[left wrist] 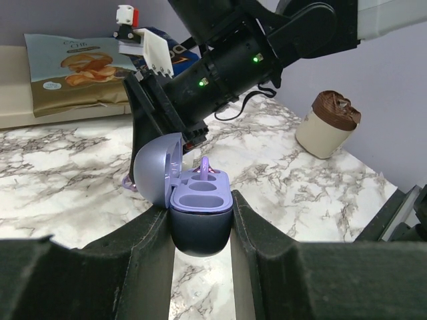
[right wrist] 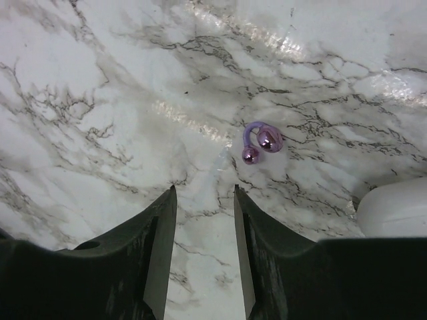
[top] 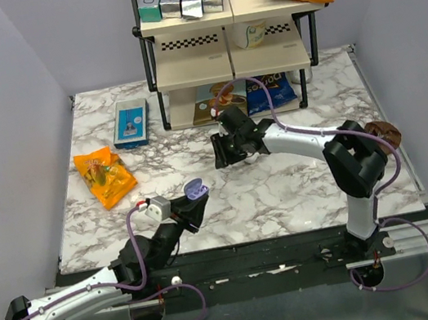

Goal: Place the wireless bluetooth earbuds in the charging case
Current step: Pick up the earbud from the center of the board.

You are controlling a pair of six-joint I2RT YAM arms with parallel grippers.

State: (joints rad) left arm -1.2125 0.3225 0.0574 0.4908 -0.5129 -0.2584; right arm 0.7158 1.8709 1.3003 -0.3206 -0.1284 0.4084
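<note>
**Case clamped open, one bud loose on the marble**

The charging case, lid up, is gripped between the narrow fingers of the left gripper, over the near part of the marble table; an earbud lies on the marble just ahead of the right gripper; its jaws stand part open, empty.

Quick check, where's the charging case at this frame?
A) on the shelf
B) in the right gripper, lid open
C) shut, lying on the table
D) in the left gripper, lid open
D: the left gripper is shut on the charging case, its lid swung up, while the right gripper is open and holds nothing.
</note>
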